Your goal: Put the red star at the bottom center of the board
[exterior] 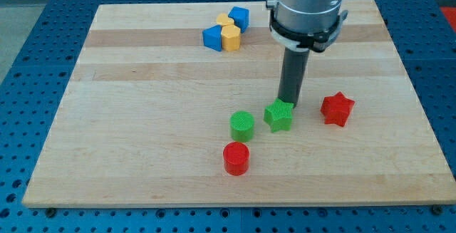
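Note:
The red star (337,109) lies on the wooden board (142,119) at the view's right of centre, in the lower half. My tip (288,105) stands left of the red star, apart from it, right at the upper edge of the green star (278,116). A green cylinder (242,125) sits just left of the green star. A red cylinder (236,158) lies below the green cylinder, near the board's bottom centre.
Near the view's top, a blue cube (239,18), a yellow block (228,33) and a second blue block (212,37) cluster together. The arm's grey body (308,8) hangs over the board's upper right.

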`<action>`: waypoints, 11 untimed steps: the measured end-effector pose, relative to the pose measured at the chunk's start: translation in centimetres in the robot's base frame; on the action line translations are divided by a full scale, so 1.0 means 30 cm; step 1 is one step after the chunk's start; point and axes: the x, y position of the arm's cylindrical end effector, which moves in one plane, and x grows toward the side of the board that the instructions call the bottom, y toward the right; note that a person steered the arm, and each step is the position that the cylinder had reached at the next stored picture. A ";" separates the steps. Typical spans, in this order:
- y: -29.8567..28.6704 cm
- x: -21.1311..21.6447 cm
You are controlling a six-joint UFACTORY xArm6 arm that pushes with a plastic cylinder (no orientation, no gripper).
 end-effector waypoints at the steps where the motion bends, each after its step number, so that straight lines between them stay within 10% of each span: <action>1: -0.033 0.035; 2: -0.043 0.061; 4: 0.224 -0.336; 6: 0.509 -0.049; 11: 0.241 0.080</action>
